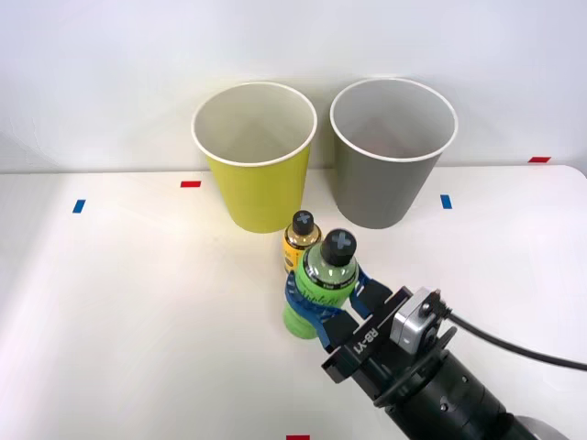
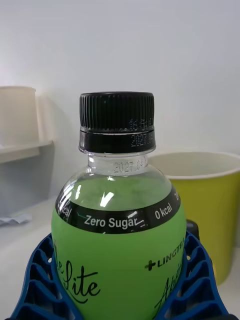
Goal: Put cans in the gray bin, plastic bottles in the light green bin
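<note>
The green bottle (image 1: 316, 289) is small and see-through, filled with bright green drink, with a black ribbed screw cap and a black band reading "Zero Sugar" and "0 kcal" above a green label. It is held upright above the white table (image 1: 119, 312), near the middle and toward the robot. The right claw (image 1: 323, 295) is closed around its middle, one blue ribbed finger (image 2: 37, 285) pressed on each side of the label.

Just behind the green bottle, lower down, stands a smaller bottle (image 1: 300, 240) with a black cap and yellow-orange body. Past that, at the table's far edge against the pale wall, the two bins stand side by side and close together: the light green bin (image 1: 257, 179) on the robot's left, the gray bin (image 1: 385, 170) on its right. Both are upright, with white rims and white insides, and their open mouths are lower than the green bottle's cap.

The table is open on both sides of the bottles, marked by small blue (image 1: 79, 206) and red tape strips (image 1: 191, 184). The right arm comes in from the near right corner.
</note>
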`<control>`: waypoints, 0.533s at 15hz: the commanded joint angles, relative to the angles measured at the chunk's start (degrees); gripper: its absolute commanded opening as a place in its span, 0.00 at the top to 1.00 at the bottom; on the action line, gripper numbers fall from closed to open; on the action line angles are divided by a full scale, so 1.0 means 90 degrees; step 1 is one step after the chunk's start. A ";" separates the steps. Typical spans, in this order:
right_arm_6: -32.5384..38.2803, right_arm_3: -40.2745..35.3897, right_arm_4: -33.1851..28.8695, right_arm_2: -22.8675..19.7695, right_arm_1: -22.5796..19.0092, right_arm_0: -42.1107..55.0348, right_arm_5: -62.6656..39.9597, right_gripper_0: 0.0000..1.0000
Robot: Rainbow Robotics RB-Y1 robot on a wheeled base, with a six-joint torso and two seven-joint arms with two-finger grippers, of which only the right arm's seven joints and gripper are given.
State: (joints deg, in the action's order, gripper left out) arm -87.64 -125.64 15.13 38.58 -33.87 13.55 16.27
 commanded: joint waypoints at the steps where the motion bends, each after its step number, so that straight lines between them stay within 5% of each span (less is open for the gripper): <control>1: 0.0529 -0.0131 0.0038 -0.0137 0.0268 -0.0588 -0.0216 1.00; 8: 0.0988 -0.0141 0.0292 -0.1162 0.1449 -0.2522 -0.2696 1.00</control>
State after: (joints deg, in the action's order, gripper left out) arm -80.37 -127.00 17.12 30.31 -22.97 -5.88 -4.35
